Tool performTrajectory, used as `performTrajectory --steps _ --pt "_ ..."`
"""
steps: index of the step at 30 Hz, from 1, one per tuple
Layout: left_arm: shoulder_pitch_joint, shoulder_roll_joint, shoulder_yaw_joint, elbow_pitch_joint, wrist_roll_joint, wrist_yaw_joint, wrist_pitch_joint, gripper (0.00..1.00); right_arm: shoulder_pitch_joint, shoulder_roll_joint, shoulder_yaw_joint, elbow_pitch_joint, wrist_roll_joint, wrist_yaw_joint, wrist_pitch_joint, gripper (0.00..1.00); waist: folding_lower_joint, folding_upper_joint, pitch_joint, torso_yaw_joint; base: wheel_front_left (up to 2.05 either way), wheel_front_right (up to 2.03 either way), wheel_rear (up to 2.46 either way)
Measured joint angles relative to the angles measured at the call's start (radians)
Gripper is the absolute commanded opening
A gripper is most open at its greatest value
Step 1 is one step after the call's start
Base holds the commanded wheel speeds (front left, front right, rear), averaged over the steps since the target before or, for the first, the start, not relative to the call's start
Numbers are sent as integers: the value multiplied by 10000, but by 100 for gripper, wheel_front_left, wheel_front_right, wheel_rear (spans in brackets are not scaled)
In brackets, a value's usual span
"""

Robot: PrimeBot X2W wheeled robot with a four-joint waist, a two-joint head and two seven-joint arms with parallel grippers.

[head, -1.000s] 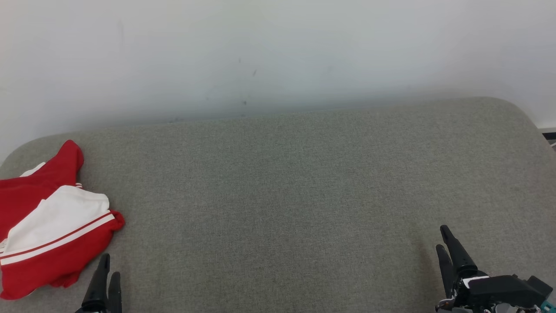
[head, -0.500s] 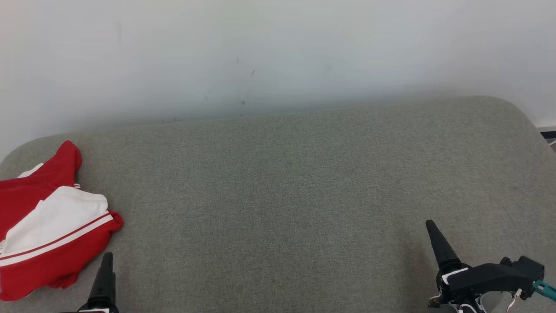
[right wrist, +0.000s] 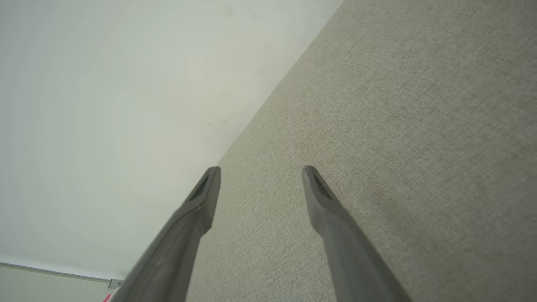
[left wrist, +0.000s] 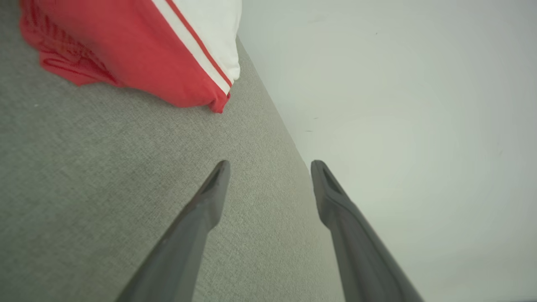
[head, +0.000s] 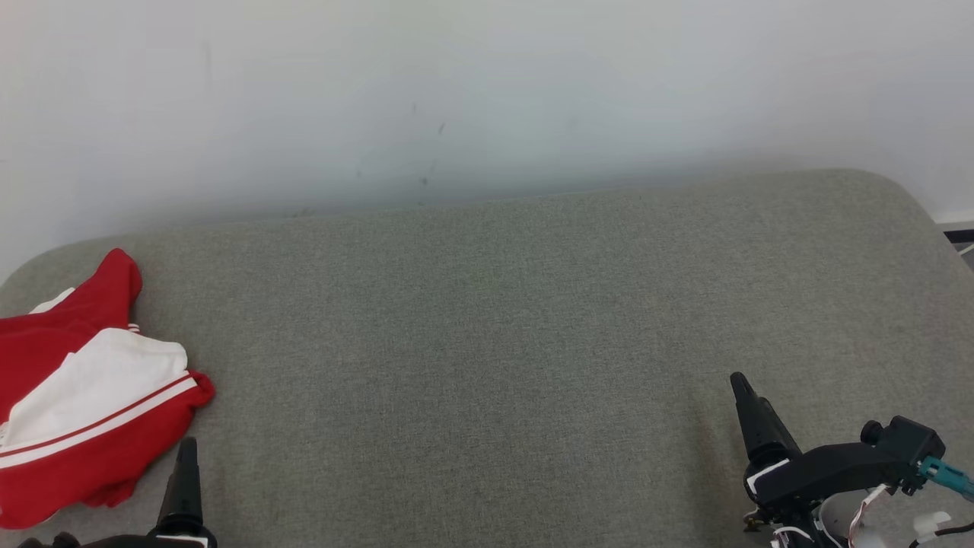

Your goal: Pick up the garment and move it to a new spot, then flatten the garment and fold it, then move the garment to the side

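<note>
From the head, the red-and-white garment (head: 84, 396), cut off at the frame's left edge, lies crumpled on the grey padded worktop (head: 487, 342) near the left pincer (head: 186, 464), which, like the right pincer (head: 749, 411), shows one finger; each wrist view shows its own fingers spread apart and empty.

We see the garment (head: 84, 411) lying on the padded surface (head: 487, 327) at its left edge, toward the near left corner. Our left gripper (left wrist: 270, 167) is at the near edge, just right of it. Our right gripper (right wrist: 262, 170) is by the near right corner. A wall (head: 487, 91) stands behind the far edge.
</note>
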State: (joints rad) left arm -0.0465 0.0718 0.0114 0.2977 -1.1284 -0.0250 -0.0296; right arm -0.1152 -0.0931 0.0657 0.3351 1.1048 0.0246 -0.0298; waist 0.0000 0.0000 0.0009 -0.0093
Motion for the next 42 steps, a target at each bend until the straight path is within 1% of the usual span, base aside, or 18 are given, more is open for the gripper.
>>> performTrajectory --steps 8,11,12,23,32,42 --pt "4 56 6 -13 1312 199 -328 100 -93 -130 290 176 -1346 -251 -251 100 0 0 -10 -23 0 0 0" --pt "5 56 38 -13 1866 263 -428 100 -208 -150 305 199 -1856 -272 -389 100 0 0 -13 -32 0 0 0" --pt "5 56 48 -15 2000 290 -439 100 -210 -150 314 213 -2031 -336 -437 100 -1 0 -15 -35 0 0 0" --pt "7 46 102 -92 3804 602 -871 100 -416 -163 591 349 -3862 -600 -853 100 0 0 -30 -80 0 0 0" --pt "18 13 203 -209 5173 790 -1181 100 -650 -199 922 499 -5223 -792 -1172 100 0 0 -45 -158 0 0 0" --pt "16 46 100 -318 6796 1055 -1557 100 -790 -245 1350 579 -6617 -1051 -1528 100 0 0 -25 -192 0 0 0"
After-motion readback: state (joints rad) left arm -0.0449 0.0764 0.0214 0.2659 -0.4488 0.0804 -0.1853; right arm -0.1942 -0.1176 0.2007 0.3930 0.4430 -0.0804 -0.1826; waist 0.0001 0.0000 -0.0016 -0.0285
